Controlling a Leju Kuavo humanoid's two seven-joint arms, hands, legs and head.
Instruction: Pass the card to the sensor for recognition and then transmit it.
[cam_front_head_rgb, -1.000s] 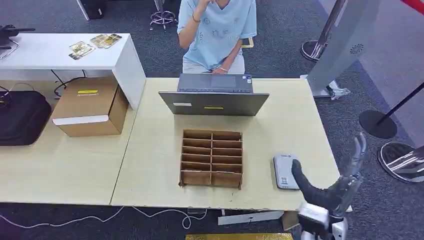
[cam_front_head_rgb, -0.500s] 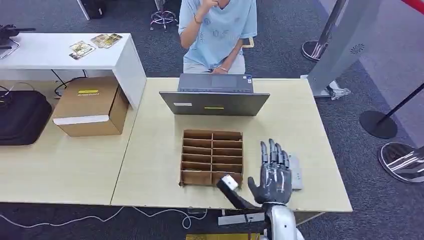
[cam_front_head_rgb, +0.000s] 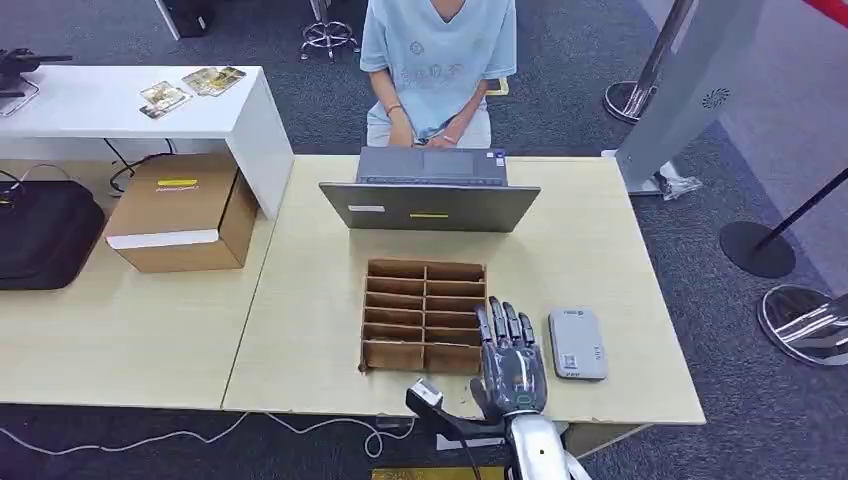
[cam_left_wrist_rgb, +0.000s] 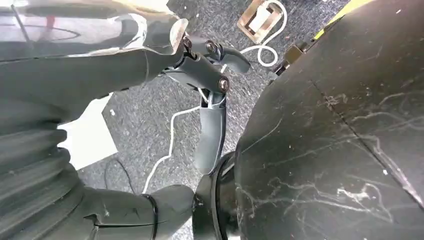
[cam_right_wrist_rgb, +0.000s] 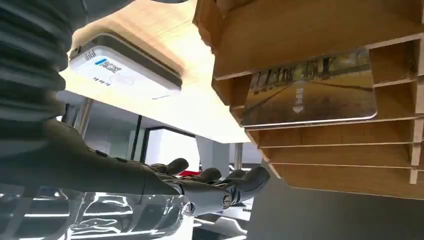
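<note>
Head view: right hand (cam_front_head_rgb: 513, 368) hovers palm-down over the counter's (cam_front_head_rgb: 300, 330) near edge, fingers (cam_front_head_rgb: 498, 322) straight and spread, grasping nothing. It sits btwn the brown cardboard slotted organiser (cam_front_head_rgb: 424, 316) and the flat grey card reader (cam_front_head_rgb: 576, 343), nearer the organiser's right column.

Left wrist view: left hand (cam_left_wrist_rgb: 207, 85) hangs low beside the robot's body over grey carpet, fingers loosely apart, nothing held.

Right wrist view: a glossy landscape-print card (cam_right_wrist_rgb: 311, 90) lies in one organiser slot, long axis along the slot, edge facing out. Right fingers (cam_right_wrist_rgb: 220, 182) are apart from it, w/ the reader (cam_right_wrist_rgb: 122, 70) on the other side. Right hand is nearer, so I'd expect it to reach in.
</note>
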